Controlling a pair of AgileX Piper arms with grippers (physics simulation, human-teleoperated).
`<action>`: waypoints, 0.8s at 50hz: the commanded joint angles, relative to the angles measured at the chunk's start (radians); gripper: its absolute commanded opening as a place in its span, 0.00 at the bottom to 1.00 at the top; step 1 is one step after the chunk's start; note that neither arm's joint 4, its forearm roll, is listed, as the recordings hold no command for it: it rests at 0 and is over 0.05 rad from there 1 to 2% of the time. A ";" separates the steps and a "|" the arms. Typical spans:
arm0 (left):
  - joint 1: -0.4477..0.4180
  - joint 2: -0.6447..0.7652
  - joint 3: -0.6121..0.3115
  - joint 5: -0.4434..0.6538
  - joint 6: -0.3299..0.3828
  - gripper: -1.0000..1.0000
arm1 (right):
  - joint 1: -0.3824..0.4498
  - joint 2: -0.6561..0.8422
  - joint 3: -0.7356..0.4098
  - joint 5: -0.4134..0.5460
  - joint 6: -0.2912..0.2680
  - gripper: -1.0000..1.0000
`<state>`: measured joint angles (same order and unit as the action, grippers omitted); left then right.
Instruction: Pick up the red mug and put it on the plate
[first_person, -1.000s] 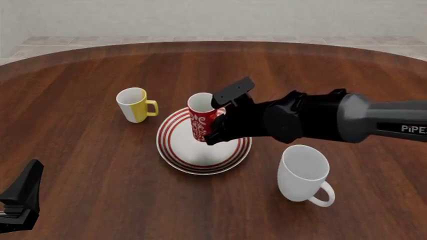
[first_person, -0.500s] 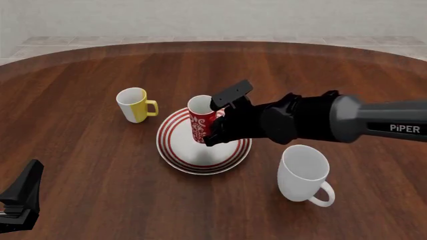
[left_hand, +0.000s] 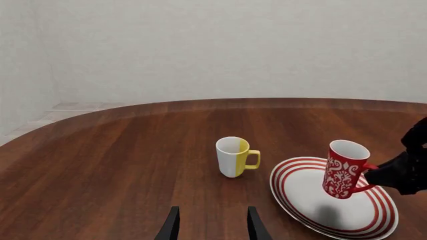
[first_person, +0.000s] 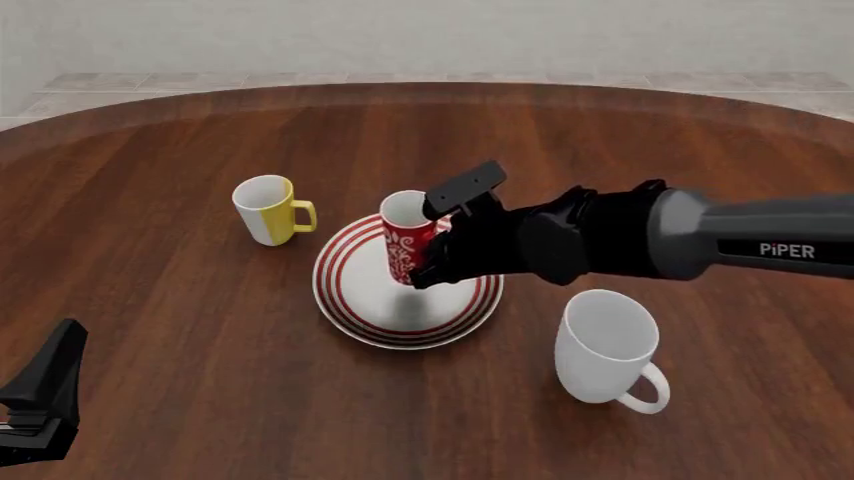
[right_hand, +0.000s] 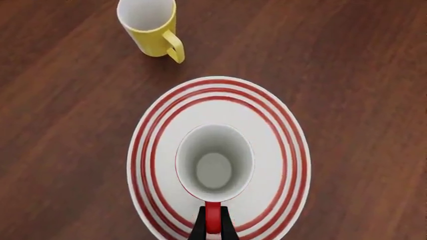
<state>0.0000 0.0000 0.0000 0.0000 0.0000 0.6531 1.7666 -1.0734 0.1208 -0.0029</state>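
Observation:
The red mug (first_person: 404, 240) with its white swirls hangs tilted just above the middle of the red-ringed white plate (first_person: 350, 312). My right gripper (first_person: 435, 250) is shut on the mug's handle from the right. In the right wrist view I look straight down into the mug (right_hand: 215, 162), with the plate (right_hand: 280, 130) ringing it and the gripper (right_hand: 213, 229) clamped on the red handle. The left wrist view shows the mug (left_hand: 343, 170) off the plate (left_hand: 307, 200), its shadow beneath it. My left gripper (left_hand: 212, 227) stands open and empty near the table's front left (first_person: 40, 400).
A yellow-and-white mug (first_person: 267, 210) stands upright left of the plate, handle toward it. A larger plain white mug (first_person: 610, 345) stands to the plate's front right, under my right arm. The round wooden table's far edge lies well behind.
My right arm has sunk slightly and shifted a little, carrying the red mug lower over the plate. The left arm has not moved.

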 joint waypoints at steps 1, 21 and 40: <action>0.000 0.000 0.000 0.000 0.000 1.00 | -0.004 0.008 -0.009 -0.003 0.010 0.00; 0.000 0.000 0.000 0.000 0.000 1.00 | -0.009 0.017 -0.011 -0.008 0.011 0.00; 0.000 0.000 0.000 0.000 0.000 1.00 | -0.010 0.037 -0.019 -0.009 0.018 0.00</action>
<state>0.0000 0.0000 0.0000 0.0000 0.0000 0.6425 1.7966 -1.0863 0.1144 0.0058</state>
